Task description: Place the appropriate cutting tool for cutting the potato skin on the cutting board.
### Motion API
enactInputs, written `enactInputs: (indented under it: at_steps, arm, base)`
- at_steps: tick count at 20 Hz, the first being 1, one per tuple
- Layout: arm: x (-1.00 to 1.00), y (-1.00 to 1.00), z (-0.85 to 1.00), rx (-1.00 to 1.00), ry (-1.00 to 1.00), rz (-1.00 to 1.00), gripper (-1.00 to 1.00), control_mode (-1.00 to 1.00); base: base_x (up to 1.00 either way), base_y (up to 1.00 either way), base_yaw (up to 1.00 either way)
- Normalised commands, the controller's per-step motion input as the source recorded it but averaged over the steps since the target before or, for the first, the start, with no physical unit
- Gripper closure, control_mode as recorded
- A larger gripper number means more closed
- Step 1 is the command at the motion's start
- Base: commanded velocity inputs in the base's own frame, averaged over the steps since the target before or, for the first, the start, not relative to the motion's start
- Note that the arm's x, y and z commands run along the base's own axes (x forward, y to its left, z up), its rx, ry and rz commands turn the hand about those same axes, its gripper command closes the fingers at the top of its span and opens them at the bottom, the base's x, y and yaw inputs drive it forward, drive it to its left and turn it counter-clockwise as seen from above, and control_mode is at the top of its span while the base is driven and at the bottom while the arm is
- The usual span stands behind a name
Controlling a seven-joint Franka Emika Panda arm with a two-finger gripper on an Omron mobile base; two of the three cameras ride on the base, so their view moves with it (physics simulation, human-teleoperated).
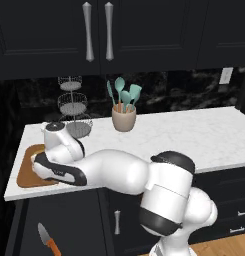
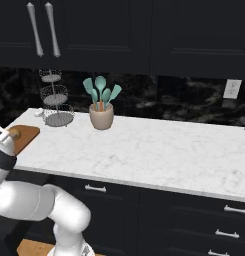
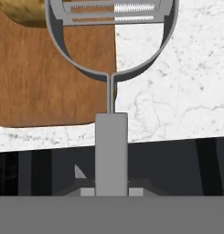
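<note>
My gripper is shut on the slim handle of the cutting tool, a silver-grey peeler. Its forked head points away from me, half over the cutting board and half over the white counter. I cannot tell whether the head touches the board. The potato lies on the board at the top left of the hand view, beside the peeler's head. In the left base view my arm reaches across the counter's front edge and covers most of the cutting board. A corner of the cutting board shows in the right base view.
An orange-handled knife lies in an open drawer below the counter. At the back stand a beige pot of teal utensils and a tiered wire basket. The marble counter stretches to the right. The board sits near the counter's front-left corner.
</note>
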Motion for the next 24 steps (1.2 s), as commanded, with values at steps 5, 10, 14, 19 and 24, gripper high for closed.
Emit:
enactInputs:
  at_steps: [5,10,14,19,24]
  arm:
    - [0.47,0.33,-0.18,0.00,0.00,-0.03,1.00,-1.00]
    - [0.40,0.28,-0.27,0.00,0.00,-0.01,1.00,-1.00]
    - [0.36,0.04,-0.30,0.00,0.00,0.00,1.00,-1.00]
    - [0.29,0.01,-0.32,0.00,0.00,0.00,1.00,-1.00]
    - [0.12,0.17,-0.57,0.00,0.03,0.00,1.00,-1.00]
  base:
    - [0.00,0.00,0.00]
    - [0.00,0.00,0.00]
    - [0.00,0.00,0.00]
    - [0.00,0.00,0.00]
    - [0.00,0.00,0.00]
